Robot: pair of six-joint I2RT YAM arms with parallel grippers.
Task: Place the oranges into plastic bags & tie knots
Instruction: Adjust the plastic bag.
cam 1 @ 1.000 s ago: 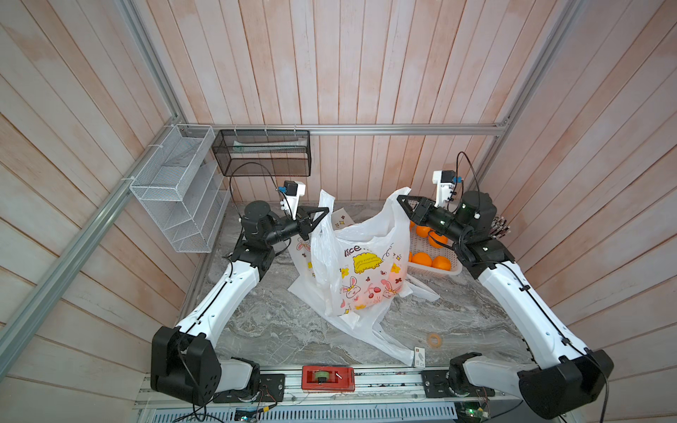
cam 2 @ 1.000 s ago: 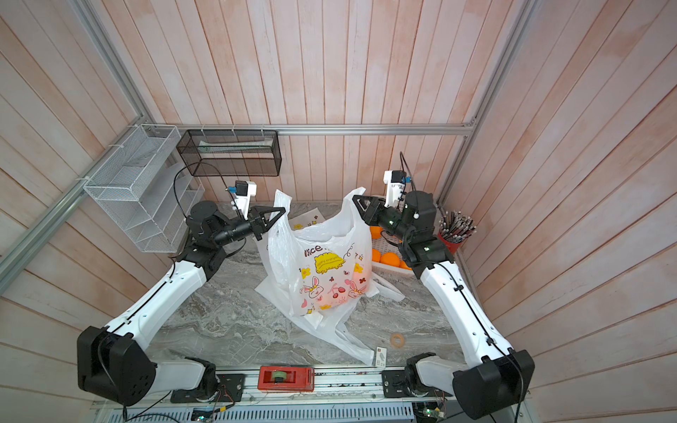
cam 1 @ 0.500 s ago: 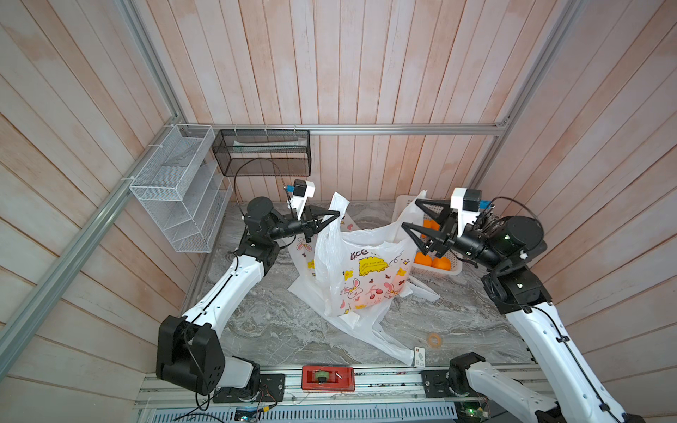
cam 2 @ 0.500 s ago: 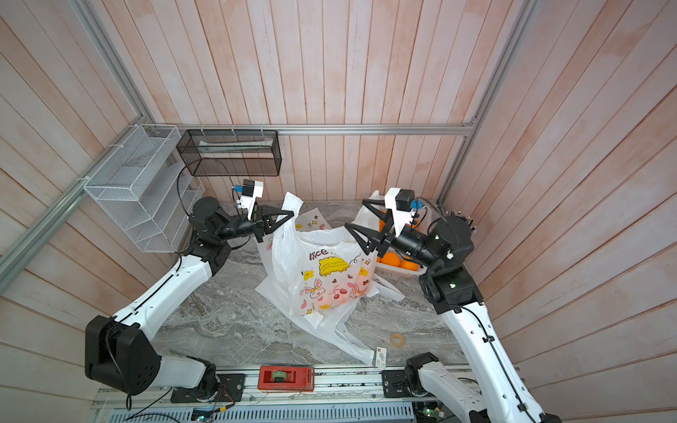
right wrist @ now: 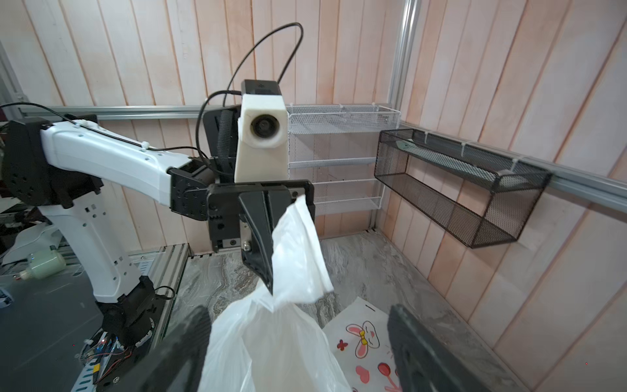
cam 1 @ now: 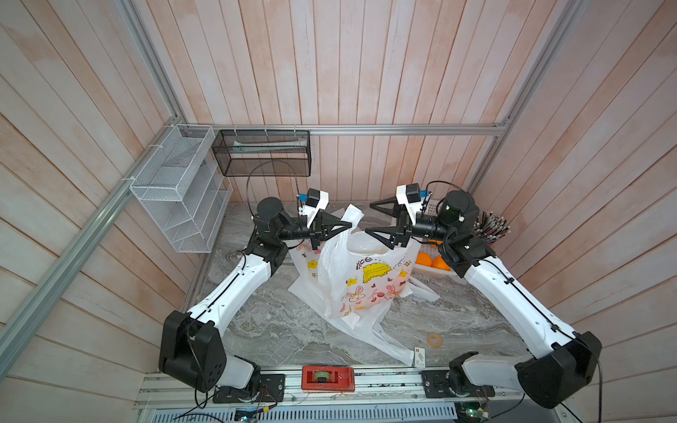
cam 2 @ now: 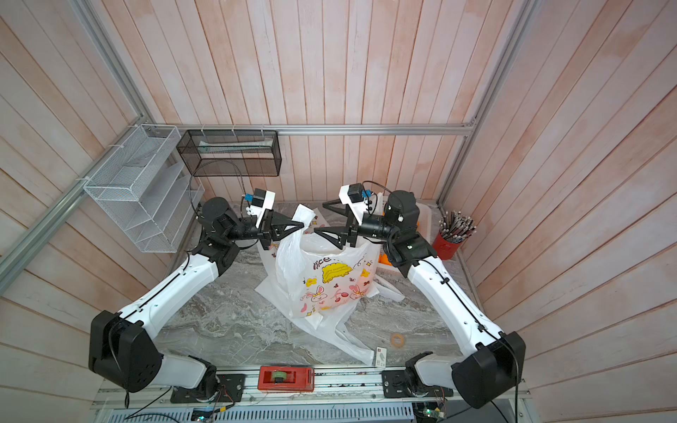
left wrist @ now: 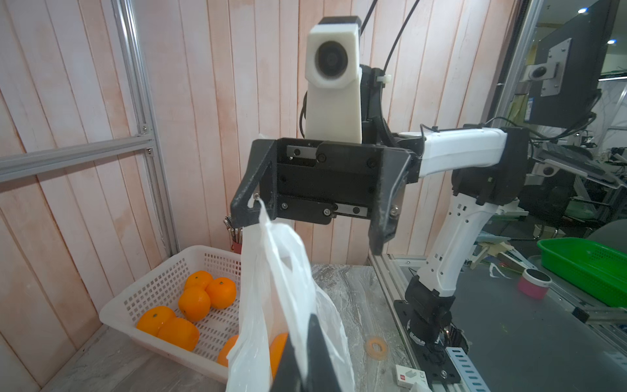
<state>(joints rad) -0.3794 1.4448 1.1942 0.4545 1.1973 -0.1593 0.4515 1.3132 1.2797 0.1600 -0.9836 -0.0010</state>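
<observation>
A printed plastic bag (cam 1: 366, 278) (cam 2: 329, 278) stands on the marble table, pulled up by one handle (left wrist: 271, 271) (right wrist: 298, 258). My left gripper (cam 1: 350, 224) (cam 2: 302, 225) (left wrist: 310, 325) (right wrist: 268, 288) is shut on that handle. My right gripper (cam 1: 368, 218) (cam 2: 319, 216) (left wrist: 312, 224) (right wrist: 297, 309) faces it, open wide above the bag's mouth and holding nothing. More flat bags (right wrist: 366, 339) (cam 1: 377, 337) lie on the table. Several oranges (left wrist: 195, 302) (cam 1: 432, 260) sit in the white basket (left wrist: 163, 278) behind the bag. An orange shape (left wrist: 278, 342) shows through the film. No knots are in view.
A red cup of pens (cam 1: 489, 227) (cam 2: 448, 245) stands at the back right. A tape ring (cam 1: 435, 340) and a small card box (cam 1: 420, 357) lie near the front edge. A white wire shelf (cam 1: 179, 190) and a black mesh rack (cam 1: 263, 154) hang on the walls.
My right gripper opened and let go of the bag, swung out to the right, then came back to face the left gripper. The left gripper kept its hold on the handle.
</observation>
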